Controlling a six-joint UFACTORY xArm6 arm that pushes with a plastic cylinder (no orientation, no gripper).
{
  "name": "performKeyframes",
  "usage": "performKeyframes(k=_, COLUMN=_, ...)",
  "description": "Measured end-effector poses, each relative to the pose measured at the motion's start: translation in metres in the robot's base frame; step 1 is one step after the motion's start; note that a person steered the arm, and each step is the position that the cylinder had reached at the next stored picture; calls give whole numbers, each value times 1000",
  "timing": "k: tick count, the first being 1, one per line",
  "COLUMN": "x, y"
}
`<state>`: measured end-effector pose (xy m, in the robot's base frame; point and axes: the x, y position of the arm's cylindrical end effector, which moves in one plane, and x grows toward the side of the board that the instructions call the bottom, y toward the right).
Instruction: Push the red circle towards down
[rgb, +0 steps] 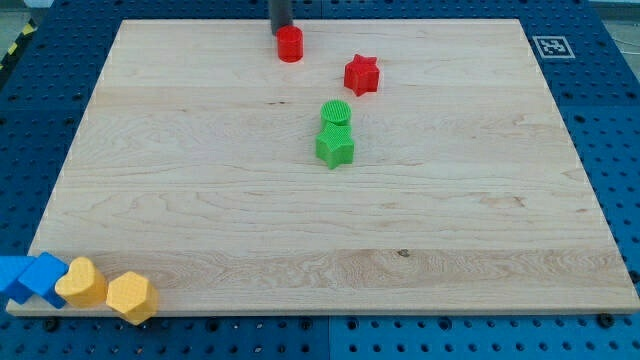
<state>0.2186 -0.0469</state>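
The red circle (290, 44) is a short red cylinder near the view's top edge of the wooden board (200, 200), a little left of centre. The dark rod comes down from the view's top, and my tip (281, 32) stands just above and slightly left of the red circle, touching or nearly touching it. A red star (361, 75) lies to the right of and a little below the red circle.
A green circle (336, 114) sits directly above a green star (335, 146) near the board's middle, touching it. At the bottom left corner lie two blue blocks (30, 278), a yellow heart-like block (81, 283) and a yellow hexagon (131, 297).
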Motion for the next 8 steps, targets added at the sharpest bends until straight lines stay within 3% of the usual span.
performKeyframes(k=2, x=23, y=57)
performKeyframes(k=3, x=23, y=51)
performKeyframes(k=5, x=-26, y=16)
performKeyframes(k=8, x=-12, y=-6)
